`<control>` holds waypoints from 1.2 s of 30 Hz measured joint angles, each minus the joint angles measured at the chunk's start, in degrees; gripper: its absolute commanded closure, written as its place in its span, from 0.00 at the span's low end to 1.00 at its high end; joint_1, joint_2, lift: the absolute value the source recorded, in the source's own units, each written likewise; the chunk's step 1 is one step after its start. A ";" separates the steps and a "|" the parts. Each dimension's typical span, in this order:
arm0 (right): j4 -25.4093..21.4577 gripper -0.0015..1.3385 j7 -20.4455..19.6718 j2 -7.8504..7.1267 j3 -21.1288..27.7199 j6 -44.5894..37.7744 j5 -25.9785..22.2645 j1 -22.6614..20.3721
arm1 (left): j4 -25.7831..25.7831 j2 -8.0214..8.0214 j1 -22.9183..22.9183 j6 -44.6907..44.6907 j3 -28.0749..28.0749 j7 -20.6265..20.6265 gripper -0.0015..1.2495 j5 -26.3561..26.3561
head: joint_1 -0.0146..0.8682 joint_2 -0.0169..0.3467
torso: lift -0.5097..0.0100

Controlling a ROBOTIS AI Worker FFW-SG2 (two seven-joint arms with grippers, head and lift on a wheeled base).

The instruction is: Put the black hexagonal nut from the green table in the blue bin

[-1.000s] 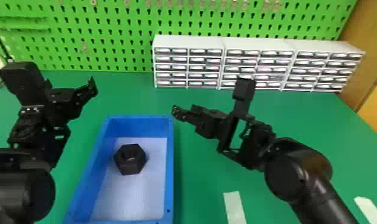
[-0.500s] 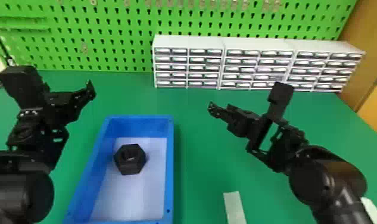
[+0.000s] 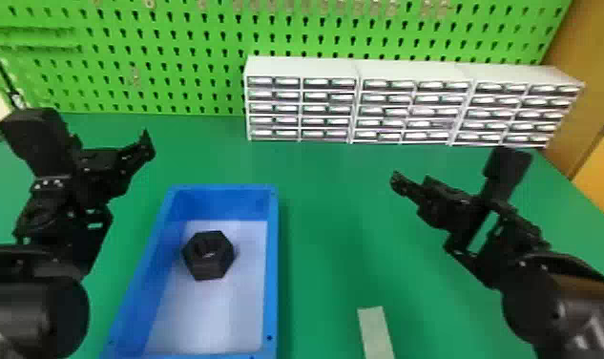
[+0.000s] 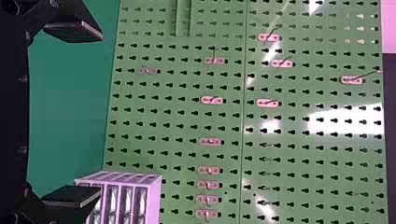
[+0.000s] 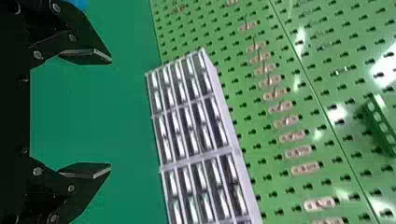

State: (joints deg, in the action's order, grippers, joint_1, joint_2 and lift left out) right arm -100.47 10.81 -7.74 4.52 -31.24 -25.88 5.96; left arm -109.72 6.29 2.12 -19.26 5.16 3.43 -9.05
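Observation:
The black hexagonal nut (image 3: 209,255) lies on the pale floor of the blue bin (image 3: 273,267), toward its far half. Left of the bin, my left gripper (image 3: 145,145) is held above the table; in the left wrist view the same left gripper (image 4: 97,114) stands open, its fingers wide apart with nothing between them. My right gripper (image 3: 398,184) is over the green table (image 3: 329,229), well to the right of the bin. Seen from its own wrist, the right gripper (image 5: 111,113) is open too and holds nothing.
White drawer cabinets (image 3: 353,102) line the back of the table in front of a green pegboard (image 3: 171,57). A pale strip (image 3: 376,332) lies on the table near the front, right of the bin.
My right arm has moved to the right, away from the blue bin. The left arm has hardly shifted, and the nut has stayed where it was in the bin.

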 measured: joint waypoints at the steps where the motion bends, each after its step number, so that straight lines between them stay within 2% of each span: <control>1: 0.00 0.34 0.00 0.07 0.59 0.18 0.15 -0.23 | 0.01 -0.04 -0.07 0.12 0.02 0.00 0.10 0.00 | 0.80 0.07 | 0.79; 8: -0.02 0.34 0.01 0.13 4.23 2.26 0.47 -1.53 | 0.03 -0.31 -0.58 0.53 0.28 0.00 0.10 -0.16 | 0.80 0.07 | 0.79; 21: 0.15 0.34 0.27 0.11 9.01 8.28 -2.43 -4.42 | 0.03 -0.99 -0.98 1.47 0.37 0.00 0.10 -0.18 | 0.80 0.07 | 0.79; 33: 0.82 0.34 0.76 0.25 10.36 12.24 -5.39 -4.98 | 0.05 -1.22 -0.79 2.22 1.32 0.00 0.10 -0.88 | 0.80 0.07 | 0.79; 36: 0.87 0.34 0.87 -0.17 10.22 12.52 -6.07 -5.01 | 0.18 -1.52 -0.72 2.28 1.31 -0.04 0.10 -0.88 | 0.80 0.07 | 0.79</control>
State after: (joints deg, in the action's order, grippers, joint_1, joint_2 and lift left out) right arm -99.60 11.69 -7.91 14.74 -18.72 -31.95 0.95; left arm -109.53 4.78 1.40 -16.98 6.47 3.39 -9.93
